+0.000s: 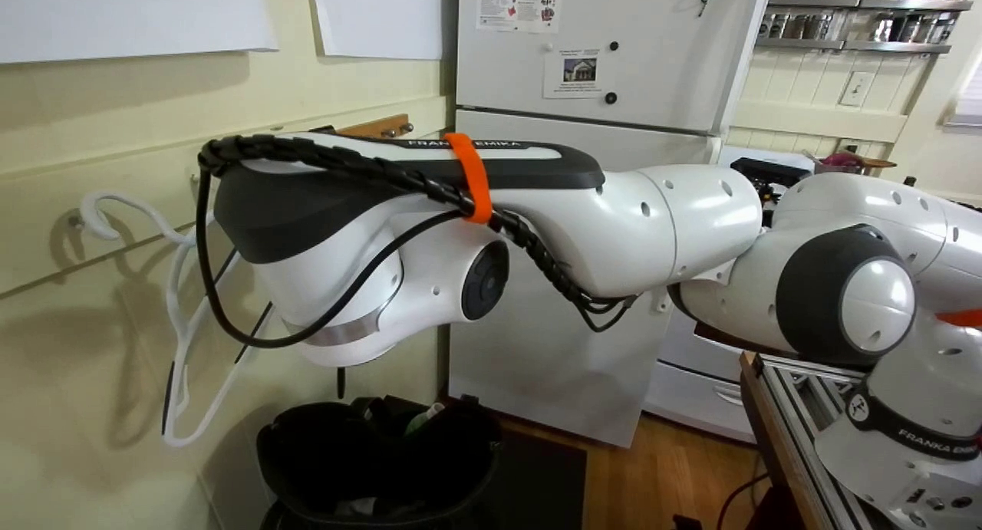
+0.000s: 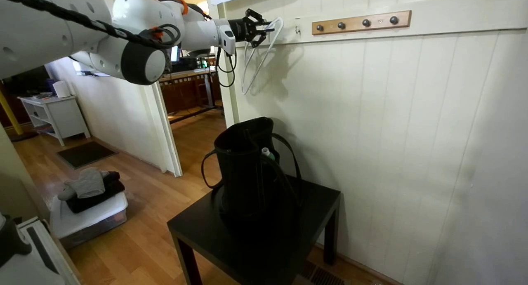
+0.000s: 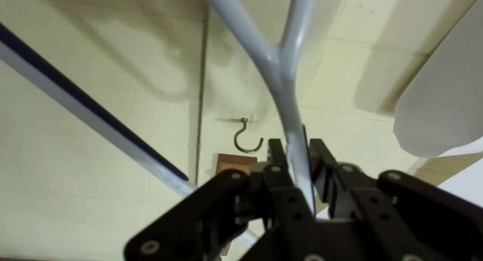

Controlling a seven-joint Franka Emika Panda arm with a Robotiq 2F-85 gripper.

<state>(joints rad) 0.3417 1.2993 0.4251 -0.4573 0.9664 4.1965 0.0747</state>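
A white hanger (image 3: 281, 76) with dark strips along its arms runs between the black fingers (image 3: 277, 155) in the wrist view. My gripper (image 3: 296, 147) is shut on it, below the fork where its limbs part. Seen in an exterior view, the gripper (image 2: 268, 27) stands close to the wall with the hanger (image 2: 265, 58) hanging from its tips. The arm's wrist hides the gripper elsewhere, though the hanger's hook (image 1: 142, 207) shows at left. That hook appears near a small wall peg (image 1: 74, 222); whether they touch I cannot tell. A bare metal hook (image 3: 237, 140) is on the wall beyond the left finger.
A wooden rack (image 2: 346, 28) with several dark knobs is mounted along the wall. Beneath the arm, a black bag (image 2: 243, 173) with drooping handles stands on a black table (image 2: 198, 219). A white fridge (image 1: 552, 346) is behind the arm, and paper sheets (image 1: 376, 20) hang above.
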